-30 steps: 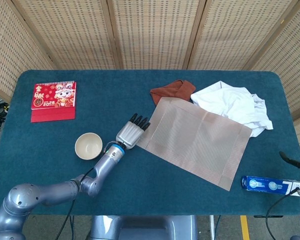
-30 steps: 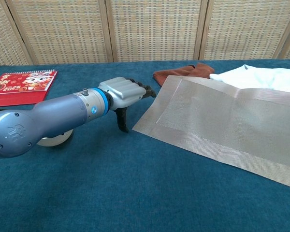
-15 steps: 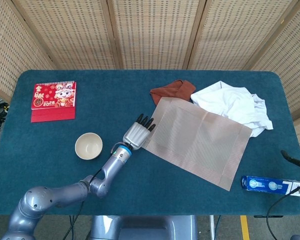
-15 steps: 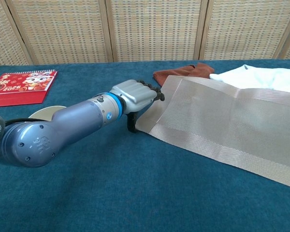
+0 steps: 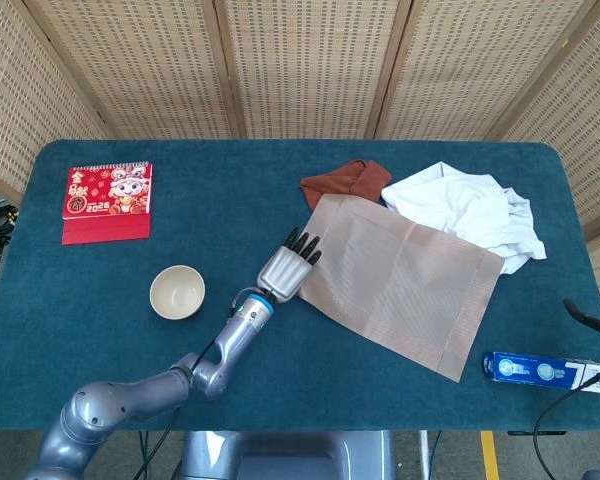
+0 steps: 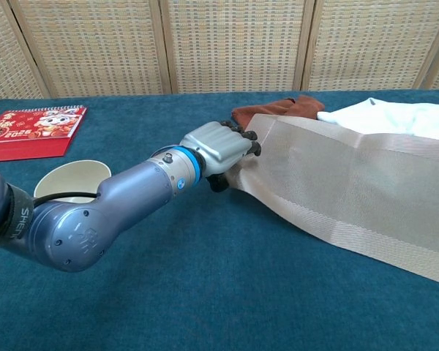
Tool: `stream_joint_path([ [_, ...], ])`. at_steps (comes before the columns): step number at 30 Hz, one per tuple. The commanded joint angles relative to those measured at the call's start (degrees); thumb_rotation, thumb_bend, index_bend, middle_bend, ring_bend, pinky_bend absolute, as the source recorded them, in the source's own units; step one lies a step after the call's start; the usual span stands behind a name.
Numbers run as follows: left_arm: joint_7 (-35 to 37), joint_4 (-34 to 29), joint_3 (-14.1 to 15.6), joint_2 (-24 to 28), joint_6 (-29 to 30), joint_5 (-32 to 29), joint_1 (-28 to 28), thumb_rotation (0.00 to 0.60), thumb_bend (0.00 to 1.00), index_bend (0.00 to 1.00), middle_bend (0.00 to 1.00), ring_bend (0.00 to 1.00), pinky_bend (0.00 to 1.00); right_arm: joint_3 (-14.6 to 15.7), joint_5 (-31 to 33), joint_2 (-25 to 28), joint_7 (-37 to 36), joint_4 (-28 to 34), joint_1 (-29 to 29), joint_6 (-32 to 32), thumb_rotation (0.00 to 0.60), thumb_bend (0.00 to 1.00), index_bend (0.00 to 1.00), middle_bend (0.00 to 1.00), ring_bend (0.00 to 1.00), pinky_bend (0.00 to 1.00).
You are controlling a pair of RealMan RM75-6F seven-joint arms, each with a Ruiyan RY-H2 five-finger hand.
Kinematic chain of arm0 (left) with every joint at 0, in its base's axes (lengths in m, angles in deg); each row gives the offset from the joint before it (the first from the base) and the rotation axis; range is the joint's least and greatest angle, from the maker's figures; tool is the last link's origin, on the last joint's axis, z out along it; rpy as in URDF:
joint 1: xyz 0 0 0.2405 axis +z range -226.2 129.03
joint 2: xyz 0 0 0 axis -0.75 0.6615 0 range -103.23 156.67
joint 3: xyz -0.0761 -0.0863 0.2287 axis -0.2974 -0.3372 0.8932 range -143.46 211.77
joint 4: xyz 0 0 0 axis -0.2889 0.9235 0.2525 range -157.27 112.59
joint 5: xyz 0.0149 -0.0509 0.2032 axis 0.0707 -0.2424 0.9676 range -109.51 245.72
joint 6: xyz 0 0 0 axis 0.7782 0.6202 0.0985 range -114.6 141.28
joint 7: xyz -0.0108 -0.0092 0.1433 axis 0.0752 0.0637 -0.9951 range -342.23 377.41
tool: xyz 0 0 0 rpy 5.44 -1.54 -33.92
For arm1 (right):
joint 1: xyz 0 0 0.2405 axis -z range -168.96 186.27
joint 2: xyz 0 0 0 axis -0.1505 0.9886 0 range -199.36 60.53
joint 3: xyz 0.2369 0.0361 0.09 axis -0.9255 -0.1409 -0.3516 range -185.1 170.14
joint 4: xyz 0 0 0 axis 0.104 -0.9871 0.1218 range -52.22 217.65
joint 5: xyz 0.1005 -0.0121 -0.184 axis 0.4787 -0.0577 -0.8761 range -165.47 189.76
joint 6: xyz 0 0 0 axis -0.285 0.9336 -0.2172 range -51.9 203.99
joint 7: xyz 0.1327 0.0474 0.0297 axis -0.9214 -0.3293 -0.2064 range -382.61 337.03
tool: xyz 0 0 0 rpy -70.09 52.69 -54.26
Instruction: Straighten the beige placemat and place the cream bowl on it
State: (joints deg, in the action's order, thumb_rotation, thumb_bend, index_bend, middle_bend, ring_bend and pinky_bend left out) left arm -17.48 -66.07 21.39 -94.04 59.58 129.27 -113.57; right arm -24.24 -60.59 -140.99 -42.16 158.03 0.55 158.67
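Head view shows the beige placemat (image 5: 400, 283) lying askew on the blue table (image 5: 120, 290), its long edges running diagonally from upper left to lower right. The left hand (image 5: 288, 270) sits at the mat's near-left corner, its dark fingers (image 5: 302, 245) laid over the mat's edge. In the chest view the same left hand (image 6: 219, 146) has its fingers on top of that corner and the thumb tucked beneath, so it pinches the mat there; the corner is raised off the cloth and the edge beside it bends upward. The cream bowl (image 5: 177, 292) stands upright on the bare table to the left of the hand, well apart from the mat and not touching it; in the chest view the bowl (image 6: 69, 179) shows partly behind the grey forearm. A rust-brown cloth (image 5: 344, 182) lies bunched at the mat's far-left corner, touching it, and a white garment (image 5: 465, 212) is heaped along the far-right side, with the mat's far edge overlapping it. A red calendar (image 5: 107, 202) rests near the table's far-left corner. A small blue box (image 5: 533, 368) lies near the right front edge, just beyond the mat's lowest corner. Only a dark fragment shows at the right border of the head view, and whether the right hand is open or closed cannot be told.
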Motion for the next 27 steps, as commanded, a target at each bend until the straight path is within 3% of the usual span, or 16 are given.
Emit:
stream_joint_path([
  [1, 0.4, 0.6, -0.2, -0.5, 0.2, 0.5, 0.1, 0.600, 0.62, 0.20, 0.00, 0.00, 0.00, 0.1, -0.1, 0.0, 0.0, 0.1, 0.0, 0.0, 0.600, 0.29, 0.14, 0.00, 0.00, 0.00],
  [5, 1.2, 0.8, -0.3, -0.8, 0.7, 1.6, 0.4, 0.600, 0.62, 0.28, 0.00, 0.00, 0.00, 0.0, 0.0, 0.0, -0.1, 0.1, 0.0, 0.0, 0.600, 0.29, 0.14, 0.00, 0.00, 0.00],
  [9, 2.2, 1.0, -0.2, -0.9, 1.9, 2.9, 1.1, 0.600, 0.60, 0.45, 0.00, 0.00, 0.00, -0.1, 0.2, 0.0, -0.1, 0.1, 0.0, -0.2, 0.600, 0.29, 0.14, 0.00, 0.00, 0.00],
  [13, 2.8, 1.2, -0.1, -0.9, 2.5, 3.7, 1.5, 0.600, 0.59, 0.56, 0.00, 0.00, 0.00, 0.0, 0.1, 0.0, -0.1, 0.1, 0.0, -0.3, 0.600, 0.29, 0.14, 0.00, 0.00, 0.00],
  [21, 3.9, 0.1, 0.2, 0.3, 3.9, 5.5, 3.0, 0.600, 0.58, 0.68, 0.00, 0.00, 0.00, 0.2, -0.3, 0.0, 0.1, 0.3, 0.0, -0.2, 0.600, 0.29, 0.15, 0.00, 0.00, 0.00],
  [27, 4.0, -3.9, 1.5, 3.4, 6.4, 7.6, 5.4, 0.600, 0.58, 0.69, 0.00, 0.00, 0.00, 0.4, -0.7, 0.0, 0.5, 0.7, -0.1, 0.0, 0.600, 0.29, 0.15, 0.00, 0.00, 0.00],
])
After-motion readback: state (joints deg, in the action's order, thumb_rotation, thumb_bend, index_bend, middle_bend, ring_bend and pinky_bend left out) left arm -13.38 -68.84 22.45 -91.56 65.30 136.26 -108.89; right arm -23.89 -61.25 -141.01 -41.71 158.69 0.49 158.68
